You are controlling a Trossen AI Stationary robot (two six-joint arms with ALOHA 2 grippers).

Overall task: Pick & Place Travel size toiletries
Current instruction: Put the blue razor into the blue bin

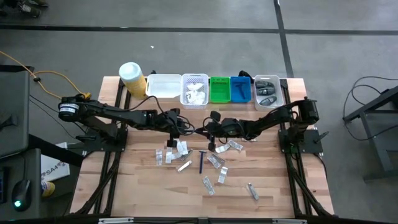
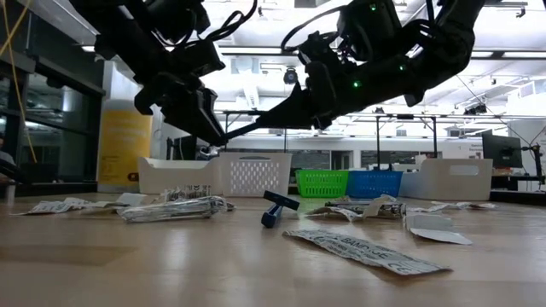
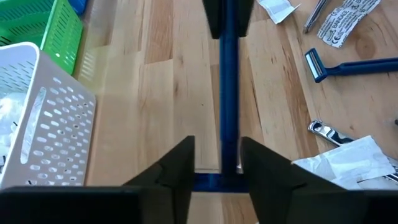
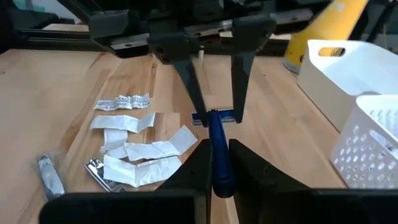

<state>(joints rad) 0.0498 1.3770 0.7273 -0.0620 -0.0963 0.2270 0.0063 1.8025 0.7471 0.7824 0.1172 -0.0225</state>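
Razor (image 4: 219, 149) in mid-air passes between arms above the table (image 1: 137, 186): right gripper (image 4: 214, 163) clamps its handle, left gripper (image 3: 214, 163) stands parted around its head. Sachets (image 1: 214, 160) and another razor (image 1: 202, 162) lie unsorted; white basket (image 1: 194, 90) holds some.

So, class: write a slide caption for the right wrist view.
Right gripper clamps a blue razor as the left gripper opens around its head.

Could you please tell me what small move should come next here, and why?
Probably draw the left end effector back from the razor. It stands open around the head end, while the right end effector is shut on the handle, so the handover looks done.
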